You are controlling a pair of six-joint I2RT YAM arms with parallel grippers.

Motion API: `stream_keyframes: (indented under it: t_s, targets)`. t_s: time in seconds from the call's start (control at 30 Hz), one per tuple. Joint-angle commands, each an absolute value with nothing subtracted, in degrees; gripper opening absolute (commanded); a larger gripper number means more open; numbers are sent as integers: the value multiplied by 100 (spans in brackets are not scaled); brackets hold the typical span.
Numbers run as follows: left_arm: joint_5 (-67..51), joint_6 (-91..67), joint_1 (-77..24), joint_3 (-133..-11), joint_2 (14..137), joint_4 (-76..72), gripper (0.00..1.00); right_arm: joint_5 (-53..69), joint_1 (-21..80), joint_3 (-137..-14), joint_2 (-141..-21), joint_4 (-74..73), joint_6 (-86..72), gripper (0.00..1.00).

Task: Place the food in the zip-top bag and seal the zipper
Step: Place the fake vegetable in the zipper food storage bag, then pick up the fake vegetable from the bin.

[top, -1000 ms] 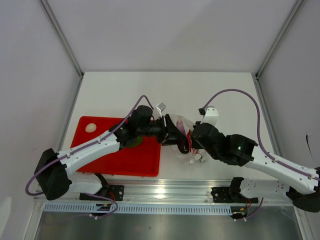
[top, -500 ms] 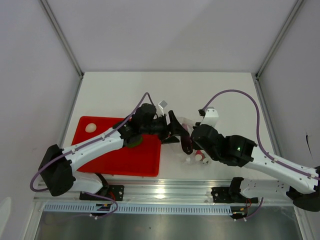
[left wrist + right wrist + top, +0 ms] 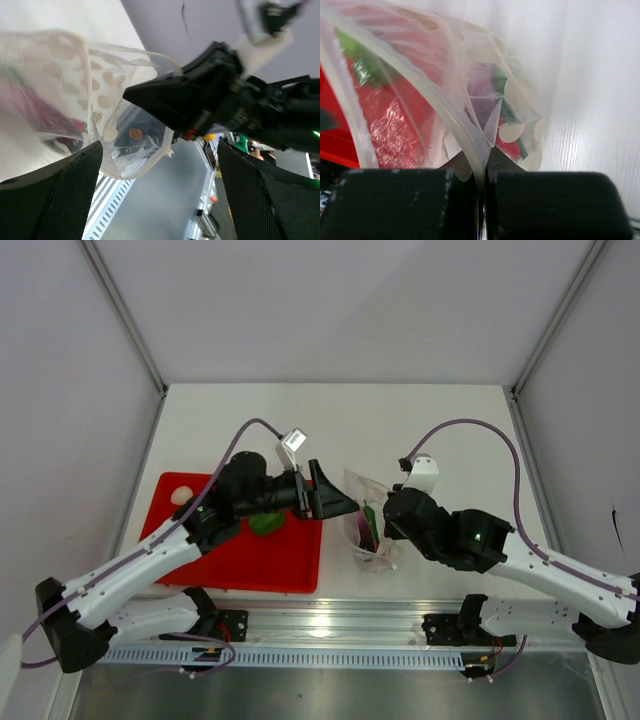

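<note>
Zip-top bag (image 3: 362, 515) stands just R of red tray (image 3: 250, 565), rim pinched in right gripper (image 3: 482, 175). Left gripper (image 3: 335, 495) gapes wide, empty; 1 green veg (image 3: 265, 523) lies on tray behind it, L arm nearer

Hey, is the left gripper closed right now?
No, the left gripper has its fingers spread wide apart in its wrist view.

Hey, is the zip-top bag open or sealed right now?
Open. In the left wrist view the rim of the zip-top bag gapes in a wide loop, and the right gripper pinches one edge.
</note>
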State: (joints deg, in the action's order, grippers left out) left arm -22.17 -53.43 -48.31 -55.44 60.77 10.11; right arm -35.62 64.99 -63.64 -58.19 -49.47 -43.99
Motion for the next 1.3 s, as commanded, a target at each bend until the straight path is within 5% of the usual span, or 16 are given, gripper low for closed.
stream_keyframes:
  t_s: [0.0,0.3,0.53,1.27]
  targets:
    - [-1680,-4703,-4860,-5555,5380,1115,96,-3753,6425,-6346,-5792,-4948,-4474,0]
    - [-1107,-4263,-3949,-5775,4772,2723,100,-3560,6223,-6188,-5748,-4966,-4377,0]
    - [-598,-4807,-2629,-5599,5799,4613,100,-3454,6196,-6179,-5766,-4940,-4324,0]
    - [-483,-5661,-2136,-5177,7382,4475,100,-3463,6179,-6223,-5678,-5027,-4342,0]
